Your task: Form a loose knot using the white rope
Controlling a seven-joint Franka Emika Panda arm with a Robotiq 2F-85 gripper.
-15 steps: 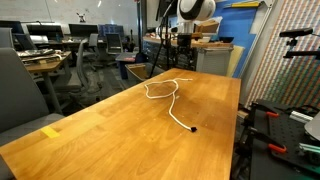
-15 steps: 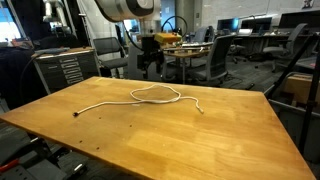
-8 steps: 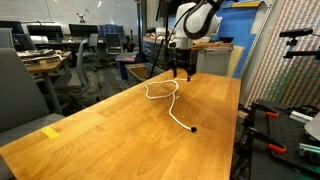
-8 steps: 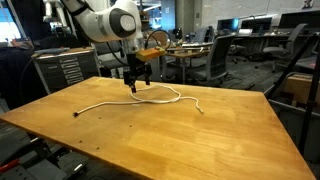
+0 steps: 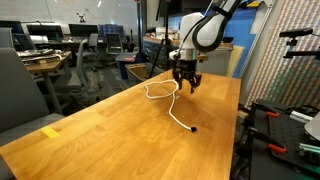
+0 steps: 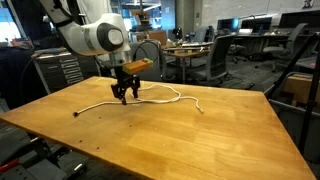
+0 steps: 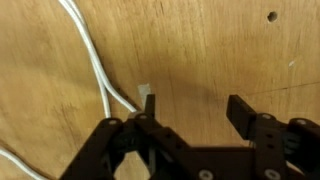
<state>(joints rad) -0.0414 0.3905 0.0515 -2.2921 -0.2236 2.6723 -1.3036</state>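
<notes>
Right now the fingers [image 7: 148,104] stand open low over the wooden table [image 7: 200,50]. In the wrist view the two tips are well apart, with only bare wood between them. The white rope [image 7: 93,52] lies flat on the table in that view. It comes down from the top edge as two strands running close together and bends in toward the tip of one finger. Whether that tip touches the cord I cannot tell. Another piece of the rope crosses the bottom corner on the same side, and a small dark hole [image 7: 271,16] sits in the wood near the opposite top corner. In an exterior view the arm [image 5: 215,20] reaches down from above and the fingers [image 5: 184,86] point straight at the table [image 5: 100,140], just beside a loose loop of the white rope [image 5: 178,120]. From the loop a single strand trails toward the camera and ends in a dark tip [image 5: 192,129] near the table's edge. In an exterior view from another side, the arm [image 6: 90,38] bends over the table [image 6: 180,140] and the fingers [image 6: 124,96] hang right at the white rope [image 6: 95,106], about partway along it. One stretch runs from there to a dark tip [image 6: 77,113], and the other forms a flat loop before ending at the far end [image 6: 201,110]. Nothing is lifted, and the whole rope rests on the wood. Office chairs and desks fill the room behind the table in both exterior views.
</notes>
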